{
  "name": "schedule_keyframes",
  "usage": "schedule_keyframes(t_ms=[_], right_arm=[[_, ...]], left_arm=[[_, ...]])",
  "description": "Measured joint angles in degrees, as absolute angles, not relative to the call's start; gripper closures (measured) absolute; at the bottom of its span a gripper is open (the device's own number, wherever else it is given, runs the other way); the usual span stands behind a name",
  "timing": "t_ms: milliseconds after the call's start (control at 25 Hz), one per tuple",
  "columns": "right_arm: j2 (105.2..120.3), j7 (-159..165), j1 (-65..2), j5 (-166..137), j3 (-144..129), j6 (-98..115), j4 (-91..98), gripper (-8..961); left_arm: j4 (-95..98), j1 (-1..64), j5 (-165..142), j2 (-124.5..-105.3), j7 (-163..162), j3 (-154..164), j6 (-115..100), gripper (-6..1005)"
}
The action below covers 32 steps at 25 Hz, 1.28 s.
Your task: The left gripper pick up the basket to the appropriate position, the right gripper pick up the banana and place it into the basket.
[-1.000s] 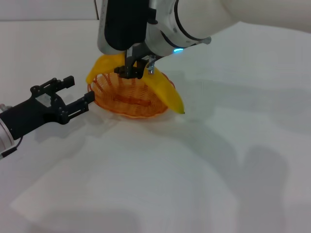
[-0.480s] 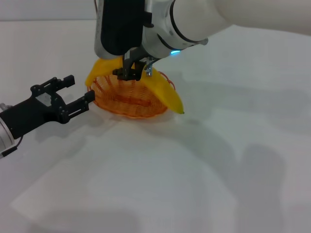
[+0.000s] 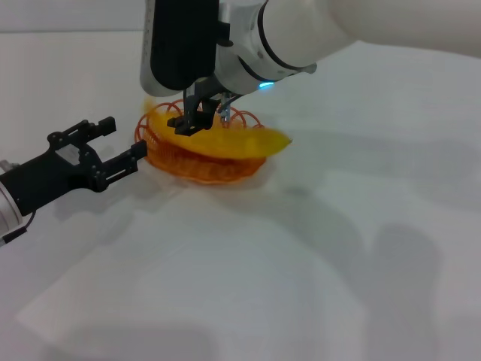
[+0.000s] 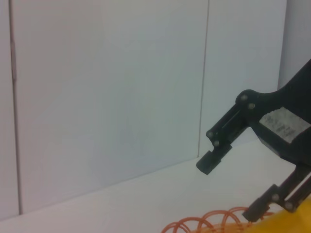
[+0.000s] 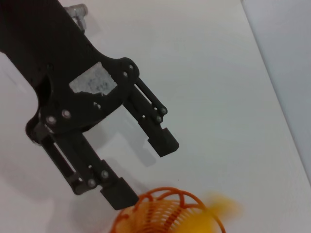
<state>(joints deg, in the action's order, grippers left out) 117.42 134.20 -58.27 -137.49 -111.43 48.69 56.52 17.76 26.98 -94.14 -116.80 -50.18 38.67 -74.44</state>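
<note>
Here, the left hand [image 3: 124,147] sits nearest, just beside the basket [image 3: 197,154] on the white worktop [image 3: 316,248], fingers spread and gripping nothing. The banana [image 3: 233,141] lies across the basket — one end overhanging the rim. Beyond, the right hand [image 3: 201,118] hovers over the banana, fingers spread.

— What sort of place is this?
— A bare test room or lab, by the look of it. A plain white table [image 3: 301,286] fills the head view, and a blank white panelled wall [image 4: 107,87] with thin vertical seams stands behind it. No household furnishings show.
</note>
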Motion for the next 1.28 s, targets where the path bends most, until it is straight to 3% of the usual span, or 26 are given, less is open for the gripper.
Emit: schedule_keyframes(t_ms=[280,480,800,1280], right_arm=[[117.34,134.3,-58.04,-137.37,-111.45,48.91,57.86,221],[116.84,134.07,-54.82,-137.91,-109.33,51.95,64.12,162],[116.61,124.42,-43.87,-134.66,-96.59,63.6,77.27,169],[116.63,109.76,-33.71,-121.43,-83.49,70.75,77.97,173]], left_arm=[[17.75,26.94,-94.26,-116.8,-50.18,38.67,-74.44,261],[17.75,26.62,-94.29,-116.8,-50.18,38.67,-74.45,260],[17.75,26.37,-94.21,-116.8,-50.18,38.58,-74.44,260],[17.75,26.19,-94.07,-116.83,-50.18,38.22,-74.44,261]])
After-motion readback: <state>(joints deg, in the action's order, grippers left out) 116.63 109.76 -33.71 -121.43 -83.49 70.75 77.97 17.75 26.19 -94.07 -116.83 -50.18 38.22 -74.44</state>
